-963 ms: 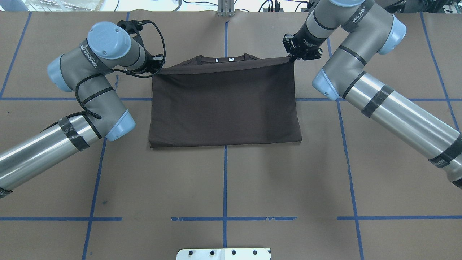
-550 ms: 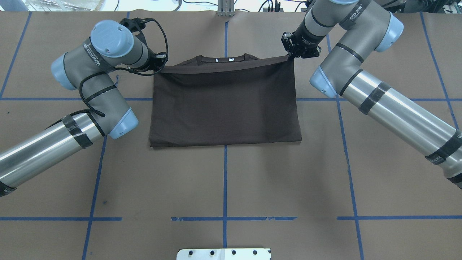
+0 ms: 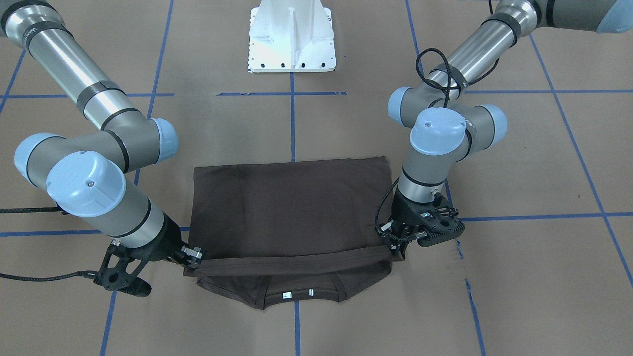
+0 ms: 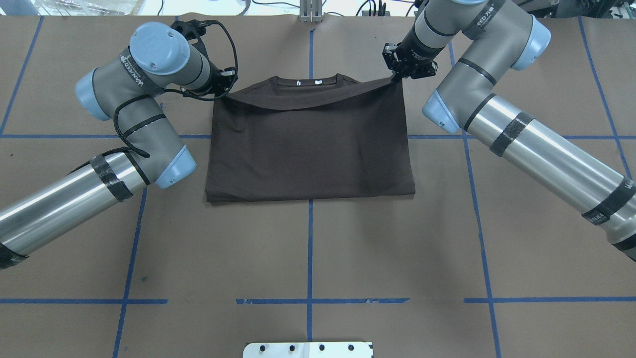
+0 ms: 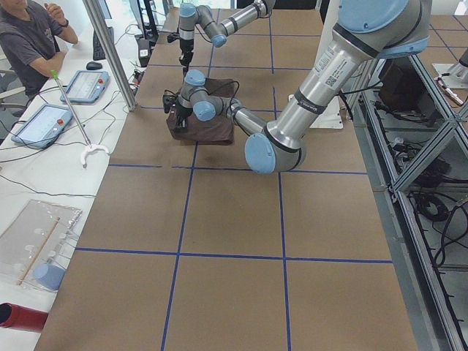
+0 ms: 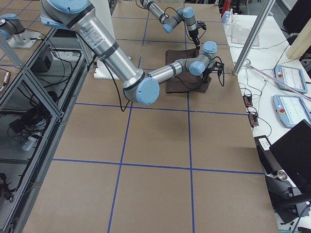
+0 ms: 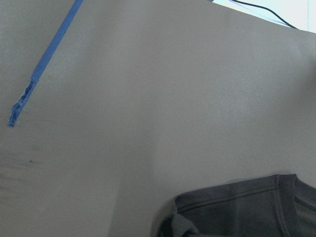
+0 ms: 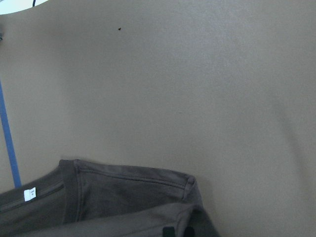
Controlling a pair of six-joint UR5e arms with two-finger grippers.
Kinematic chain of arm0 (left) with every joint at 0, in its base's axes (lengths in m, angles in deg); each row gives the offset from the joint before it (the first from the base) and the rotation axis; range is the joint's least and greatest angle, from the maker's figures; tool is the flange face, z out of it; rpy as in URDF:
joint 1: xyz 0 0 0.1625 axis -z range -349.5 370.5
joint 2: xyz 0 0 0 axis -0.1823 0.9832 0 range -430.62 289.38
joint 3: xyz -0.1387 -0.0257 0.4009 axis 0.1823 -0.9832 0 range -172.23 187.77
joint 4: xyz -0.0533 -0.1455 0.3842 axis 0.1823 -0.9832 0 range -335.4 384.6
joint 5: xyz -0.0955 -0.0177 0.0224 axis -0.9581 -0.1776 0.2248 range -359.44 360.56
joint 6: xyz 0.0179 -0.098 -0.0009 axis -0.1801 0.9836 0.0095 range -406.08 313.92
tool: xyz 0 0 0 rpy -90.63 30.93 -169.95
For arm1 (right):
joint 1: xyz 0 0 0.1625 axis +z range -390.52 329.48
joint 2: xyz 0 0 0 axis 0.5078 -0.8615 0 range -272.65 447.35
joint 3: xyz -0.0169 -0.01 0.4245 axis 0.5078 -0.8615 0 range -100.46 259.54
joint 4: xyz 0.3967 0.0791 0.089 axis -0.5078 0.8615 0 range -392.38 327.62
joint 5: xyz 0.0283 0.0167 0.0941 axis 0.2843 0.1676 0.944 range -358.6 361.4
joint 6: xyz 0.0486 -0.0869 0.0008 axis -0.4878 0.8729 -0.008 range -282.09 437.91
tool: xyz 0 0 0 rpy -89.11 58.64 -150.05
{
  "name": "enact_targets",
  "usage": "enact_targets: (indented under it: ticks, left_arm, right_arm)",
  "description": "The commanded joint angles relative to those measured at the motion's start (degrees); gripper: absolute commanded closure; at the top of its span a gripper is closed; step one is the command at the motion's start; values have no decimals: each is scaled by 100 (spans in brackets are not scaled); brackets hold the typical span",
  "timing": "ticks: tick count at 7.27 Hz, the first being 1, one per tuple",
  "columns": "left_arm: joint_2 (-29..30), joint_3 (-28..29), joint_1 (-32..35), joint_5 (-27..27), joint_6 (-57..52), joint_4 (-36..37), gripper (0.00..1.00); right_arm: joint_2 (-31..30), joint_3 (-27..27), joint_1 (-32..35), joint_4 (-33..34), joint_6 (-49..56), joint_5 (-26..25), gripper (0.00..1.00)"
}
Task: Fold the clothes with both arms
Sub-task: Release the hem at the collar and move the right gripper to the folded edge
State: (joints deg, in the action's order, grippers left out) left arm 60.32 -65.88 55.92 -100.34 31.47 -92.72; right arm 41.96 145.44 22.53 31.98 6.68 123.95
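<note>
Nearest the robot, the white pedestal base (image 4: 308, 349) sits at the edge of the brown tabletop (image 4: 223, 248), which is crossed by blue tape lines (image 4: 309, 248); beyond it lies the dark brown T-shirt (image 4: 308, 149), doubled over, its folded edge toward the robot and flat on the tabletop; farther out, the upper layer's free edge is lifted at both corners and sags in a shallow curve between them; the left gripper (image 4: 222, 89) has its jaws starting to open at the corner at the robot's left; the right gripper (image 4: 398, 77) has its jaws clamped on the opposite corner; farthest, the ribbed collar (image 4: 308, 81) with two small white tags (image 4: 299, 82) lies uncovered past that held edge.
</note>
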Motion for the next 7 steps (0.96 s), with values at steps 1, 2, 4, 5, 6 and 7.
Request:
enact_targets:
  ticks: [1,2,4,5,6,7]
  left_arm:
    - [81,0,2,0,-4,24,0]
    - [90,0,2,-17,-21,25,0]
    - [73,-79,116,-244,-39,51,0]
    - [64,-149,117,-246,-39,77,0]
    - [38,-184,117,-246,-30,95,0]
    - [29,-193,125,-237,-21,95,0]
  right_arm:
    - [-215,27,-5,-266,452,5,0]
    - [-216,45,-5,-275,365,5,0]
    - [-687,822,-206,-223,268,-21,0]
    - [-978,1158,-425,-223,-81,-91,0]
    - [-1285,1631,-792,-223,-423,-396,0]
    - [-1776,2054,-1170,-223,-557,-773,0]
